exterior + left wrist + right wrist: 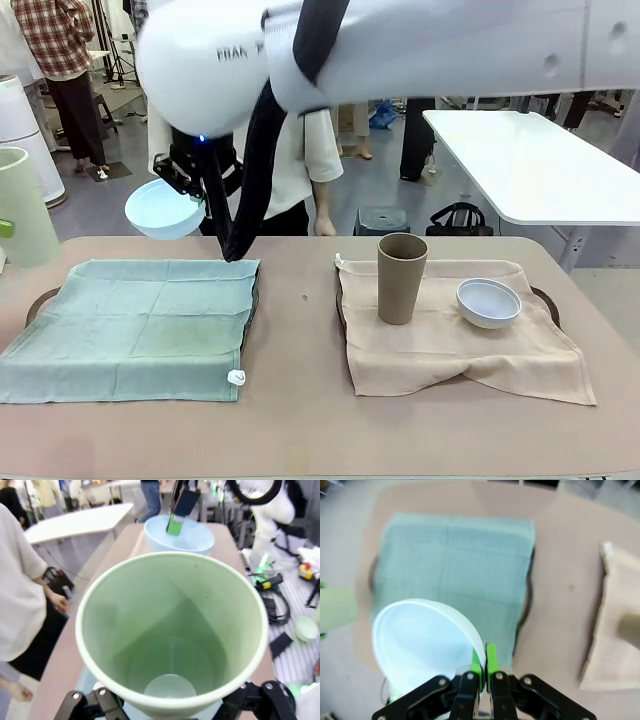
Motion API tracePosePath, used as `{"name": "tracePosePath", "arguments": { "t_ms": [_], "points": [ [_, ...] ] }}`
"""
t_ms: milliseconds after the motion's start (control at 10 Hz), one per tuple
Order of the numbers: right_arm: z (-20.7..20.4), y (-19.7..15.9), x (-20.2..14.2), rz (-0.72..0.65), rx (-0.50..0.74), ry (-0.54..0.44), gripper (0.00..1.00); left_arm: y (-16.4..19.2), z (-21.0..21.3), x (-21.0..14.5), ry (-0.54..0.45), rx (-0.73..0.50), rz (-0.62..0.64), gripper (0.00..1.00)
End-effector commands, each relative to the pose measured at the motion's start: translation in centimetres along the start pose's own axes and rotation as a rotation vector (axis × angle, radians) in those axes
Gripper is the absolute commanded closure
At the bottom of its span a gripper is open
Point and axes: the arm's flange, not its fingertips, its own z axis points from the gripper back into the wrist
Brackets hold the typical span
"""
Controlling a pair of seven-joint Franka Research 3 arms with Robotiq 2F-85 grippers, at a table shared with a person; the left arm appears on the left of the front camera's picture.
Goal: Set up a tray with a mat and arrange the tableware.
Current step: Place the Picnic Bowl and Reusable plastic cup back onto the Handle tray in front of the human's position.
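Right claw (pixel 481 672) pinched the rim of the light blue round bowl (pixel 422 642), which I held above the green cloth mat (pixel 455 565); left claw (pixel 170 707) gripped the mint green tall tumbler (pixel 170 630) alongside, upright.

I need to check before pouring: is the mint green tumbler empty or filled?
Empty. In the left wrist view, the mint green tumbler shows its bare inner wall and clean bottom, with no liquid or object inside.
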Motion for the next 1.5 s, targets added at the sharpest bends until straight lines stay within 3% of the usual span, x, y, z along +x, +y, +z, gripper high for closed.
{"name": "tracePosePath", "arguments": {
  "t_ms": [0,400,900,1400],
  "points": [
    [-3.5,-0.8,-0.2,0.009,0.048,-0.011,0.95,2.1,-1.0,-1.5,-0.047,0.010,-0.026,0.15],
    [-9.1,-1.2,-0.5,-0.020,0.040,0.135,0.95,4.3,-3.7,-4.9,-0.022,0.023,-0.085,0.15],
    [-9.7,-0.8,0.0,-0.041,0.024,0.120,0.95,4.0,-3.8,-5.4,-0.020,0.003,-0.041,0.15],
    [-14.9,-1.3,0.4,-0.028,0.009,0.164,0.95,5.6,-6.2,-8.9,-0.044,-0.086,-0.039,0.15]
  ]
}}
